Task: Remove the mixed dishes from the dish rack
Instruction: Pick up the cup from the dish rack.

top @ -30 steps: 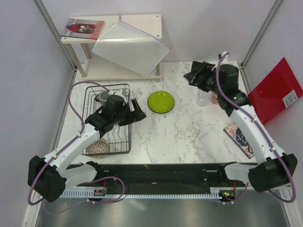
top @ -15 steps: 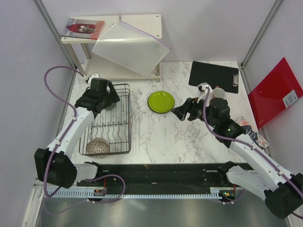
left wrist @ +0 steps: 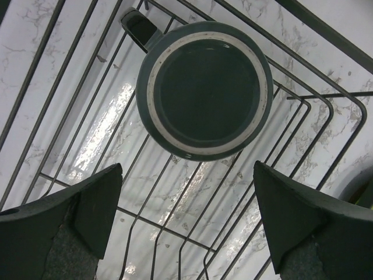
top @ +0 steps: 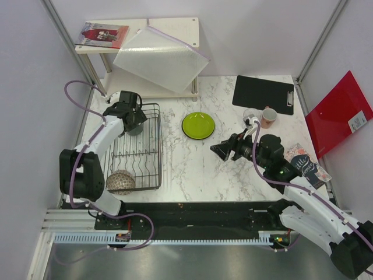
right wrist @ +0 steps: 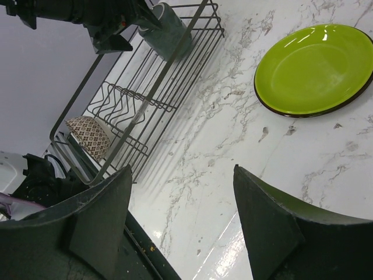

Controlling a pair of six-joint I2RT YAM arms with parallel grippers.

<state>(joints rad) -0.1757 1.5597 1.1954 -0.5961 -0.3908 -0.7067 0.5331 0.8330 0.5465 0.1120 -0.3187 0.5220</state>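
Note:
The black wire dish rack [top: 150,153] stands at the left. The dark grey-green mug [left wrist: 205,90] stands upside down in its far corner. My left gripper [top: 132,121] hangs open above the mug, which sits just ahead of its fingertips [left wrist: 111,192]. The brown speckled bowl [top: 120,182] sits in the rack's near corner. The lime-green plate [top: 198,125] lies on the table. The clear glass [top: 252,115] and pink cup [top: 268,117] stand at the far right. My right gripper [top: 224,149] is open and empty over the table, near the plate [right wrist: 315,69]. I cannot pick out the red patterned plate.
A white two-tier shelf [top: 175,26] with a tilted white sheet stands at the back. A black clipboard [top: 262,92] lies at the far right. A patterned flat item [top: 307,165] lies beside my right arm, and a red folder [top: 341,111] leans outside the wall.
My left gripper moved from the rack's right side to its far left corner, over the mug. My right arm swung from beside the glass and cup down toward the table's middle.

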